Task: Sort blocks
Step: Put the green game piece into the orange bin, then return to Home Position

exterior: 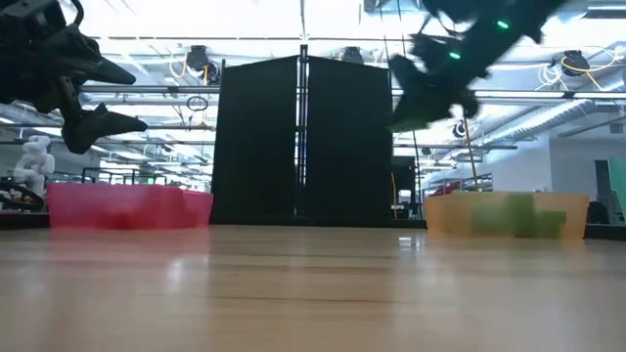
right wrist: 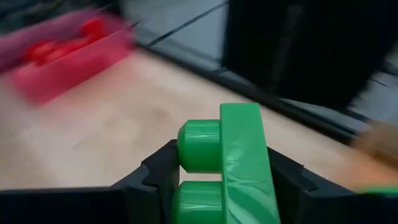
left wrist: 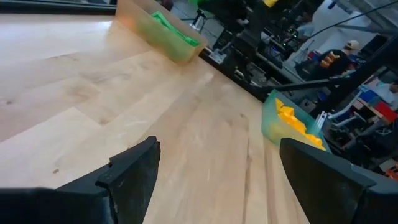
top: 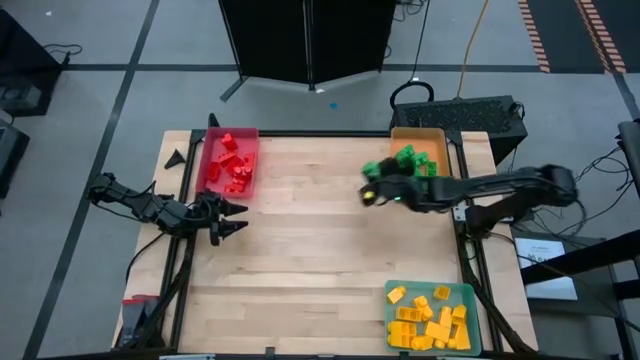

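My right gripper (top: 372,190) hangs above the table just left of the orange tray (top: 443,135), shut on a green studded block (right wrist: 236,162). The tray holds several green blocks (top: 412,158). My left gripper (top: 230,218) is open and empty above the table's left side, just near of the red tray (top: 208,150), which holds several red blocks (top: 232,165). Several yellow blocks (top: 430,320) lie in the teal tray (top: 470,292) at the near right. In the low view both grippers are high above the tabletop, the left (exterior: 122,98) and the right (exterior: 430,98). My right gripper pinches the green block between its two fingers (right wrist: 155,180), on two opposite sides (right wrist: 186,205). Its studs (right wrist: 199,146) point sideways toward one finger. The block is lifted clear of the table.
The wooden tabletop (top: 320,250) between the three trays is bare. A black frame edges the table, and a dark cabinet (exterior: 303,137) stands behind the far edge.
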Motion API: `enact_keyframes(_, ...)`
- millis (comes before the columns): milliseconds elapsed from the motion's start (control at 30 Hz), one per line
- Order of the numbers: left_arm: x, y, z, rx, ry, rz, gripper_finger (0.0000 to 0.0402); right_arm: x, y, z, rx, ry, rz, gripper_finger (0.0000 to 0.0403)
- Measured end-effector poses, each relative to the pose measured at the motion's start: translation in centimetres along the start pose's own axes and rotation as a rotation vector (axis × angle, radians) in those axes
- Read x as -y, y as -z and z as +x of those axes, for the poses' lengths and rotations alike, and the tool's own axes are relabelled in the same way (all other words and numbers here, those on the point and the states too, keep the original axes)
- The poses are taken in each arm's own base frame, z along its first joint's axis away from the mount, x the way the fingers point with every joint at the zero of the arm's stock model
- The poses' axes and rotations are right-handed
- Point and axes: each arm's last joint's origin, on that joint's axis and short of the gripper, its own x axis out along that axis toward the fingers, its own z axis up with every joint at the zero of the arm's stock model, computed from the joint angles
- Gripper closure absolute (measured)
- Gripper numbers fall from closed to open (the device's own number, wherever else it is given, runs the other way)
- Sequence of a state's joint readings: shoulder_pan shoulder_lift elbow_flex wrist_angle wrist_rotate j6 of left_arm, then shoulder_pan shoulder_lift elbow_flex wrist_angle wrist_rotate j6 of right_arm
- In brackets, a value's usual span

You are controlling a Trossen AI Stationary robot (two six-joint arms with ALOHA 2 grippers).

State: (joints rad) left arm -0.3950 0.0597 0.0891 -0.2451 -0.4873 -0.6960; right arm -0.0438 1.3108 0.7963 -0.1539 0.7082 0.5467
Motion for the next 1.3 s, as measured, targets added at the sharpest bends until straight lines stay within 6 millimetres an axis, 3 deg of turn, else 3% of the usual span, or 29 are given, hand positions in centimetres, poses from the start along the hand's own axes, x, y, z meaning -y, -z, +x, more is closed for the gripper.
enact_keyframes(200, -0.1, -0.2, 0.0, 0.045, -0.044, -0.006, 0.0070, 6.1, 2.1, -2.3, 0.081, 0.220, 0.209, 0.0248)
enact_keyframes(333, -0.2, -0.3, 0.0, 0.089, -0.094, -0.007, 0.0070, 8.9, 3.5, -2.9, 0.063, 0.365, 0.292, 0.0248)
enact_keyframes(600, -0.3, -0.4, 0.0, 0.126, -0.120, -0.015, 0.0070, 12.5, 4.8, -2.8, -0.022, 0.587, 0.401, 0.0248)
enact_keyframes(867, -0.3, -0.4, 0.0, 0.126, -0.120, -0.015, 0.0070, 14.2, 5.6, -1.6, -0.142, 0.597, 0.415, 0.0245)
enact_keyframes(1100, -0.3, -0.4, 0.0, 0.127, -0.120, -0.016, 0.0070, 14.6, 4.2, -0.5, -0.109, 0.489, 0.474, 0.0084)
enact_keyframes(1200, -0.3, -0.5, 0.0, 0.127, -0.120, -0.016, 0.0070, 14.8, 3.8, -0.2, -0.107, 0.443, 0.491, 0.0057)
enact_keyframes(1300, -0.3, -0.5, 0.0, 0.127, -0.120, -0.016, 0.0070, 14.6, 3.0, -0.4, -0.095, 0.333, 0.475, 0.0054)
